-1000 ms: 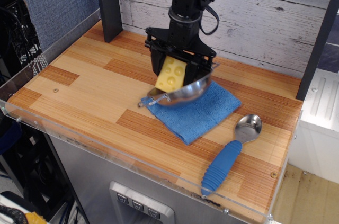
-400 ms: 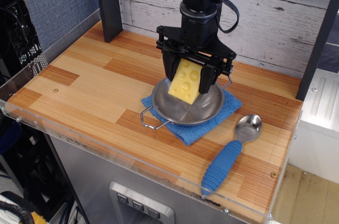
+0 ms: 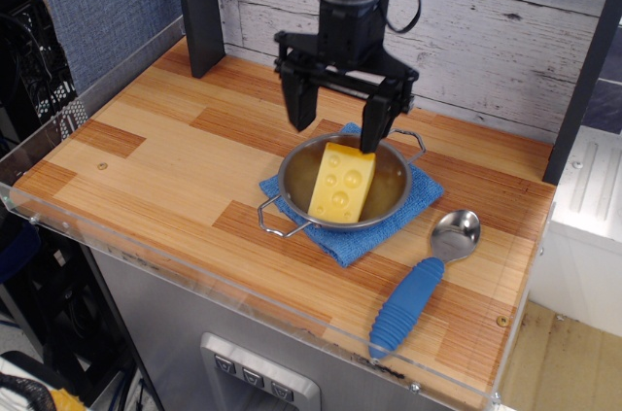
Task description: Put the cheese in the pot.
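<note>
Observation.image view: cheese wedge (image 3: 342,184) stands on edge inside the steel pot (image 3: 394,188), which sits on a blue cloth (image 3: 335,241). Gripper (image 3: 333,125) hangs just above w/ fingers spread wide, nothing pinched, clear of the cheese. Task looks basically done; only arm retreat left, imo.

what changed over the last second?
The gripper let go of the cheese, opened, and rose above the pot. The cheese now stands in the pot, free of the fingers. The pot, tilted a second ago, sits flat on the blue cloth. The spoon stayed put.
</note>
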